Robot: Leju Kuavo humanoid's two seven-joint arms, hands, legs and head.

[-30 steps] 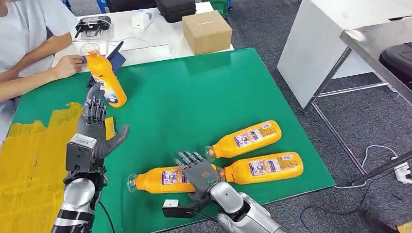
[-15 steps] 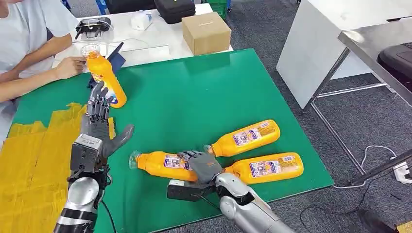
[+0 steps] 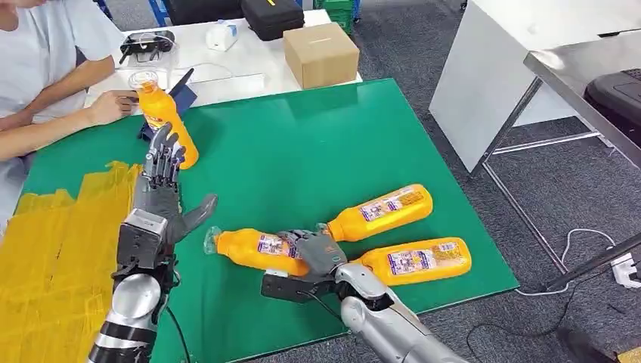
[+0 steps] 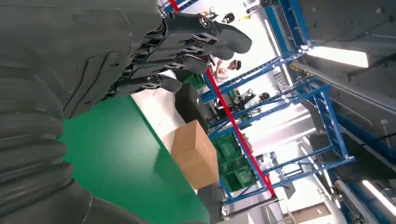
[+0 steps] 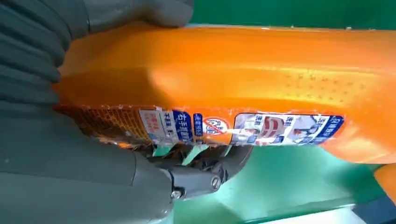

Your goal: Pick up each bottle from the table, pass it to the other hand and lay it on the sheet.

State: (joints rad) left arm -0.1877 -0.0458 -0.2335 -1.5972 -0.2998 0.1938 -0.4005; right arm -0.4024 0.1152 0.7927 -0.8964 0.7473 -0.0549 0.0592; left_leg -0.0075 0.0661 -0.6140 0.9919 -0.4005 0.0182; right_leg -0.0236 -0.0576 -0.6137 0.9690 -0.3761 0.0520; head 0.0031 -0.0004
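Lower centre of the head view: right hand (image 3: 317,253) grasps the held bottle (image 3: 253,249), fingers wrapped over its base end. That bottle is tilted, cap end pointing to frame left, above the green bench (image 3: 302,144); cannot tell whether it touches the surface. Right wrist view confirms the grasp: thumb on one side of the orange body (image 5: 224,65), dark fingers (image 5: 201,172) curled under the label.

Left hand (image 3: 162,193) is released, fingers spread and pointing up-frame, thumb out toward the held bottle, near it but apart. It hovers left of centre, beside the yellow sheet (image 3: 53,249) that covers the bench's left side. Left wrist view shows the same hand (image 4: 154,51) with nothing in it, green bench and cardboard box (image 4: 194,151) beyond.

Two more bottles lie on their sides right of the right hand: upper lying bottle (image 3: 382,210), cap end close to the hand, and lower lying bottle (image 3: 416,259) just below it near the bench's lower edge. Fourth, the standing bottle (image 3: 166,125), stands roughly upright in the upper left, just past the left hand's fingertips.

Person (image 3: 45,68) sits at upper left, one hand near the standing bottle's cap. Cardboard box (image 3: 321,53) sits on the white table (image 3: 249,57) at top centre.
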